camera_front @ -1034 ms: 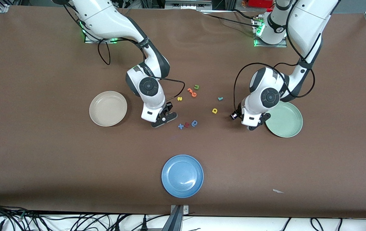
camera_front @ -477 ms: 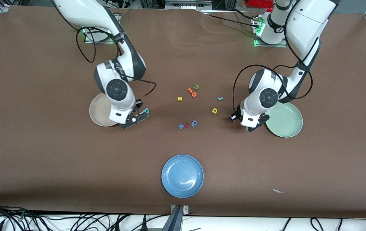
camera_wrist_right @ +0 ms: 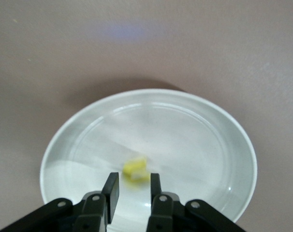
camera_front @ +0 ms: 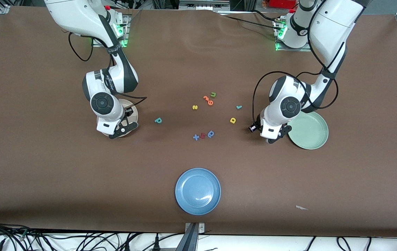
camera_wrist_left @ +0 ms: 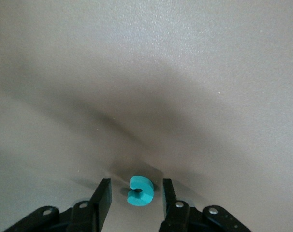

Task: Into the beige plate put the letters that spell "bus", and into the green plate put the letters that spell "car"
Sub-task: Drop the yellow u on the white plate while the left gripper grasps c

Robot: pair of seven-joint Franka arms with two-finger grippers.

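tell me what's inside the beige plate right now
One yellow letter lies in the beige plate, just under the right pincer. The pincer partly covers it, so which letter is unclear.

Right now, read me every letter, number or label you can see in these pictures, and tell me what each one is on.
"u": olive-green toy letter, lying on the table.
"c": teal toy letter, on the table.
"x": blue toy piece, on the table.
Other toy letters and the print on the arms: too small or blurred to read.
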